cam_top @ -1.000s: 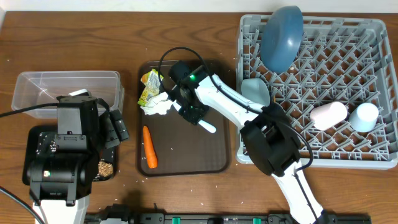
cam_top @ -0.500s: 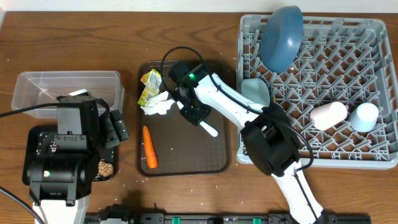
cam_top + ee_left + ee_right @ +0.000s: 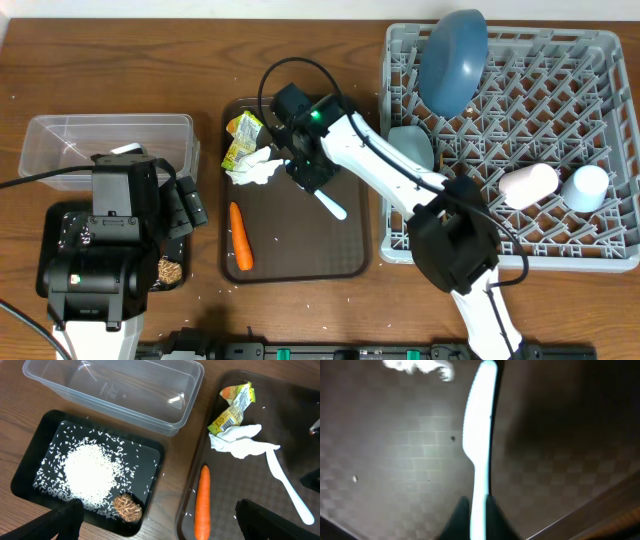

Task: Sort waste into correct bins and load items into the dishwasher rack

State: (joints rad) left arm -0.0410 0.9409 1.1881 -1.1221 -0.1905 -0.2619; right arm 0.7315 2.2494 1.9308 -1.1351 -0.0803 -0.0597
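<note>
ok so the right gripper (image 3: 307, 170) is sitting low over the middle of the brown serving tray (image 3: 300, 255) with its jaws narrow. On the wrist cam its fingertips (image 3: 460, 512) are opening above the light blue utensil (image 3: 331, 205) handle, and it isn't gripping that. The utensil is pointing near-right from the gripper and looks to be lying on the tray.

The crumpled white tissue (image 3: 257, 167) is lying just left of the gripper, w/ the yellow-green wrapper (image 3: 241, 138) touching its far side. The carrot (image 3: 240, 237) is lying nearer on the left half of the same tray, apart from both.

The left gripper (image 3: 159, 517) is hanging wide open w/ nothing btw its fingers, over the right edge of the black tray (image 3: 30, 455) and the strip of table next to it. That tray is holding a pile of white rice (image 3: 90, 467) plus the brown food crumbs (image 3: 126, 506) clumped in its near-right corner. The clear box (image 3: 190, 395) is sitting right beyond it on the far side.

The dishwasher rack (image 3: 600, 250) is sitting on the right. The dark blue plate (image 3: 452, 60) is standing on edge at its far-left, and the light blue bowl (image 3: 410, 145) is tilting at the left edge. The pink cup (image 3: 528, 184) and light blue cup (image 3: 586, 187) are lying side by side toward the right.
</note>
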